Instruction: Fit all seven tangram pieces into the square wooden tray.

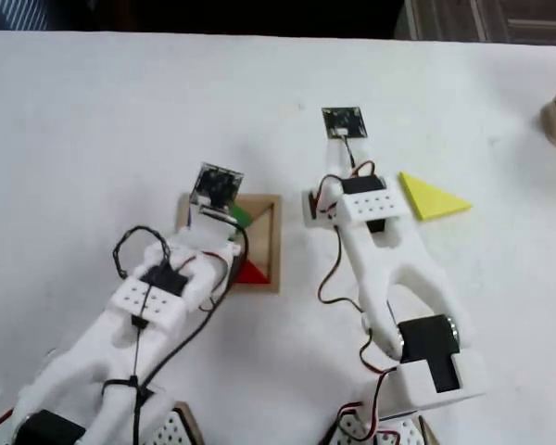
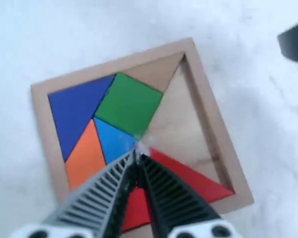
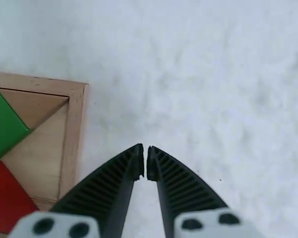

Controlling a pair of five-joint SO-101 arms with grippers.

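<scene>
Six pieces lie in the wooden tray (image 2: 216, 124), among them the green square (image 2: 129, 104) and the red triangle (image 2: 188, 177). The yellow triangle (image 1: 431, 198) lies on the table beside the right arm. We judge it light, rigid and smooth, perhaps thin, though its edge barely shows, so we would pinch across two sides near a corner. Both pincers are empty: the left gripper (image 2: 138, 157) is closed above the tray's middle, and the right gripper (image 3: 144, 166) is all but closed over the table.

Left gripper (image 2: 138, 158): jaws closed tip to tip, pointing down. Right gripper (image 3: 144, 166): jaws closed likewise. Left arm (image 1: 148, 306) and right arm (image 1: 380, 255) extend side by side from the table (image 1: 93, 120) near edge.
</scene>
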